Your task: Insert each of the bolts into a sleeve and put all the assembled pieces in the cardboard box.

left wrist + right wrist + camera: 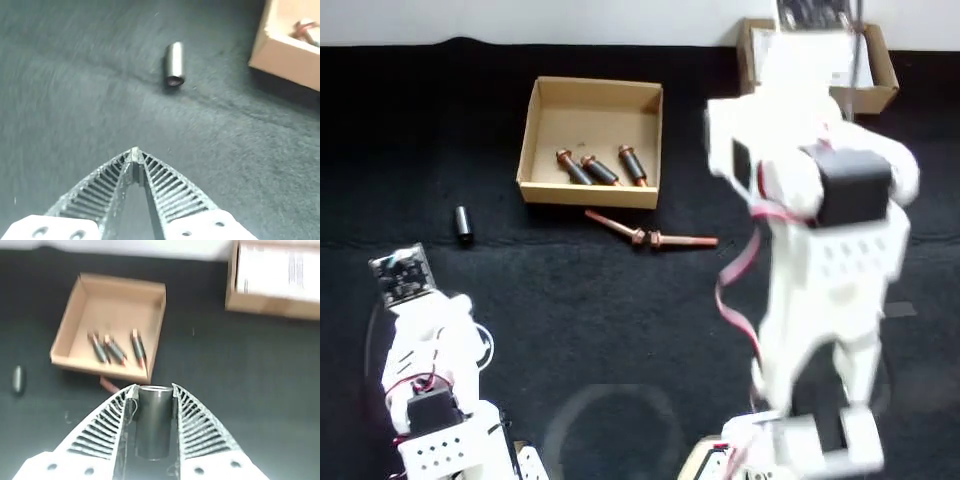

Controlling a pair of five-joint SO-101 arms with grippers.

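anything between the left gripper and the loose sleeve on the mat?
Nothing. In the left wrist view the stretch from the left gripper to the loose sleeve is bare black mat; the cardboard box sits clear of that line.

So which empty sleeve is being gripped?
The sleeve between the right gripper's fingers; the other sleeve lies free on the table, left of the cardboard box in the high view.

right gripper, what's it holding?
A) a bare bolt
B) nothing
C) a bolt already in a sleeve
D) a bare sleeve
D: in the right wrist view the right gripper is shut on a dark sleeve, with no copper bolt sticking out of it.
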